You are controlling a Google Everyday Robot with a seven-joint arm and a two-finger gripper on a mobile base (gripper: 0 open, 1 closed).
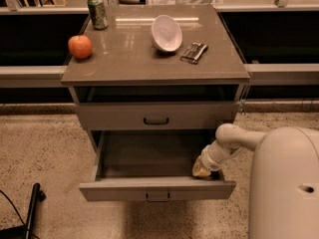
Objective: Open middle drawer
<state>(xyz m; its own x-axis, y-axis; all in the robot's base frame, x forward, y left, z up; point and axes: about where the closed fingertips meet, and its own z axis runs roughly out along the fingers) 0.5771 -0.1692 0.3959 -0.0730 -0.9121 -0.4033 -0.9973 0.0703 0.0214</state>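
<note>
We see the flat grey-brown middle drawer (114, 189) pulled out; the gripper (202, 169) sits in its right front corner. Its state we cannot tell

I'm running just the one camera on this rig. It's sitting up high in front of the cabinet (124, 59), facing it pretty much square-on and tilting down, so I'm getting the whole top surface plus the drawer fronts under it. It's sitting fairly near, with the cabinet filling the middle and the floor (40, 148) showing either side. The robot's white body (284, 183) is crowding the bottom right corner. The arm (234, 137) is reaching in from there, and the gripper (202, 169) is hanging at the right inside corner of the pulled-out bottom drawer (114, 190).
</note>
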